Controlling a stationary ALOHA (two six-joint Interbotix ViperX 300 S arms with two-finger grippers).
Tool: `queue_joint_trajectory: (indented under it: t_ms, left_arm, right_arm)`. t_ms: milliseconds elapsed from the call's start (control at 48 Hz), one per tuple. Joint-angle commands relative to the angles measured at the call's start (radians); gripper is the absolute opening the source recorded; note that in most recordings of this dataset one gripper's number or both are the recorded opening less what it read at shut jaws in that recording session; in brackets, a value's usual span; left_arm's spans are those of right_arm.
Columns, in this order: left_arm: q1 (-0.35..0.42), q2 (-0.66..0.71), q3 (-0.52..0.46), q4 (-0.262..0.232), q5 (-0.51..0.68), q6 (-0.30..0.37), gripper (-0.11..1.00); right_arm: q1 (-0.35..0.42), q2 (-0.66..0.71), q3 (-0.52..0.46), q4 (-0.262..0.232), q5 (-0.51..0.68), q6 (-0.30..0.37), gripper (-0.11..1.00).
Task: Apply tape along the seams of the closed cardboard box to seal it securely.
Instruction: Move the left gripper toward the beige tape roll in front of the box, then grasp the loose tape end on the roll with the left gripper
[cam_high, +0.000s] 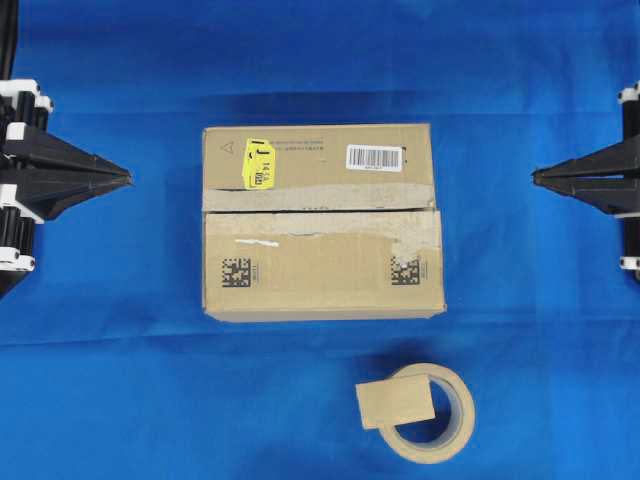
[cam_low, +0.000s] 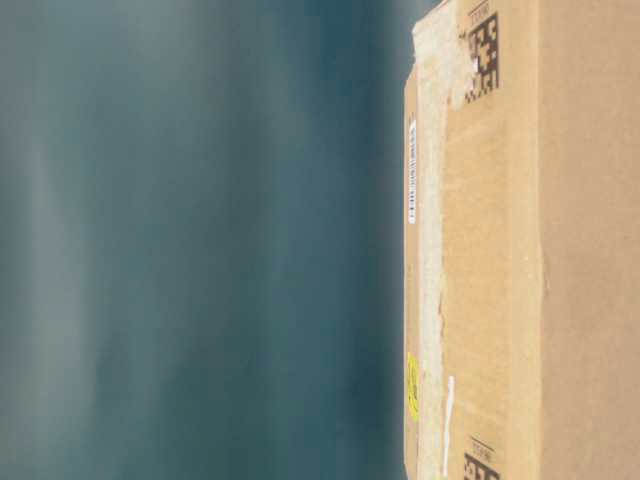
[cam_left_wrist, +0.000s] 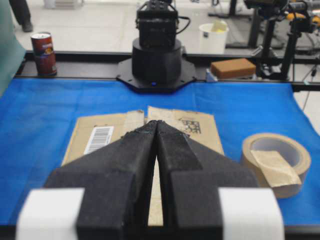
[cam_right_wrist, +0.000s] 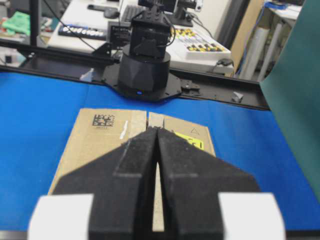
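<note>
The cardboard box (cam_high: 320, 220) lies closed in the middle of the blue cloth, with a yellow sticker (cam_high: 258, 163), a white barcode label (cam_high: 374, 157) and two black square codes. Its seam (cam_high: 320, 210) runs left to right between the flaps, bordered by old dull tape strips. A short tan piece of tape (cam_high: 393, 403) rests on the tape roll (cam_high: 430, 412) in front of the box. My left gripper (cam_high: 128, 177) points at the box's left end, shut and empty. My right gripper (cam_high: 536, 177) faces the right end, shut with nothing in it.
The opposite arm's black base (cam_left_wrist: 156, 65) stands beyond the box in each wrist view. A can (cam_left_wrist: 44, 52) and a brown block (cam_left_wrist: 232, 67) sit off the cloth's far edge. Blue cloth (cam_high: 120, 380) surrounds the box on all sides.
</note>
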Motion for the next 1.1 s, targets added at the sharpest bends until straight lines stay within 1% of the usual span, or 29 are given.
queue_joint_trajectory:
  t_ms: [0,104,166,208,271,375,520,666,708,770,832,874,957,978,999,1041,1082]
  left_arm:
    - [-0.021,0.017,-0.018,-0.017,-0.003,0.015,0.0]
    - [-0.041,0.028,-0.018,-0.015,-0.017,0.048,0.0]
    - [-0.067,0.04,-0.017,-0.015,-0.037,0.089,0.0]
    - [-0.089,0.054,-0.018,-0.015,-0.054,0.127,0.0]
    - [-0.127,0.08,-0.018,-0.015,-0.091,0.219,0.0]
    - [-0.176,0.138,-0.021,-0.015,-0.156,0.264,0.0]
    - [-0.238,0.247,-0.035,-0.015,-0.215,0.408,0.0]
    - [-0.301,0.37,-0.075,-0.015,-0.239,0.549,0.01]
    - [-0.311,0.405,-0.087,-0.015,-0.241,0.584,0.05]
    - [-0.321,0.462,-0.112,-0.018,-0.238,0.635,0.17]
    - [-0.328,0.525,-0.143,-0.018,-0.233,0.681,0.35]
    - [-0.334,0.578,-0.17,-0.018,-0.229,0.719,0.49]
    - [-0.341,0.667,-0.222,-0.02,-0.221,0.788,0.73]
    - [-0.341,0.69,-0.236,-0.02,-0.218,0.807,0.76]
    - [-0.344,0.713,-0.249,-0.02,-0.212,0.825,0.75]
    - [-0.344,0.772,-0.284,-0.021,-0.199,0.874,0.68]
    - [-0.344,0.819,-0.313,-0.021,-0.184,0.911,0.64]
  right_arm:
    - [0.0,0.008,-0.037,0.002,-0.005,0.006,0.02]
    - [0.0,0.009,-0.046,0.003,0.014,0.008,0.02]
    - [0.0,0.009,-0.049,0.003,0.018,0.008,0.02]
    - [0.0,0.009,-0.051,0.003,0.02,0.008,0.02]
    - [0.0,0.011,-0.051,0.003,0.02,0.008,0.02]
    - [0.0,0.012,-0.051,0.006,0.018,0.009,0.02]
    - [0.0,0.015,-0.049,0.008,0.017,0.008,0.02]
    - [0.0,0.025,-0.048,0.008,0.011,0.008,0.02]
    - [0.0,0.026,-0.048,0.008,0.006,0.008,0.02]
    - [0.0,0.035,-0.046,0.008,-0.003,0.008,0.02]
    - [0.0,0.04,-0.044,0.008,-0.011,0.008,0.02]
    - [0.0,0.043,-0.044,0.008,-0.012,0.008,0.02]
    - [0.0,0.051,-0.043,0.008,-0.014,0.008,0.02]
    - [0.0,0.051,-0.043,0.008,-0.014,0.008,0.02]
    - [0.0,0.052,-0.043,0.008,-0.014,0.008,0.02]
    - [0.0,0.055,-0.043,0.008,-0.014,0.006,0.02]
    - [0.0,0.055,-0.041,0.008,-0.014,0.006,0.02]
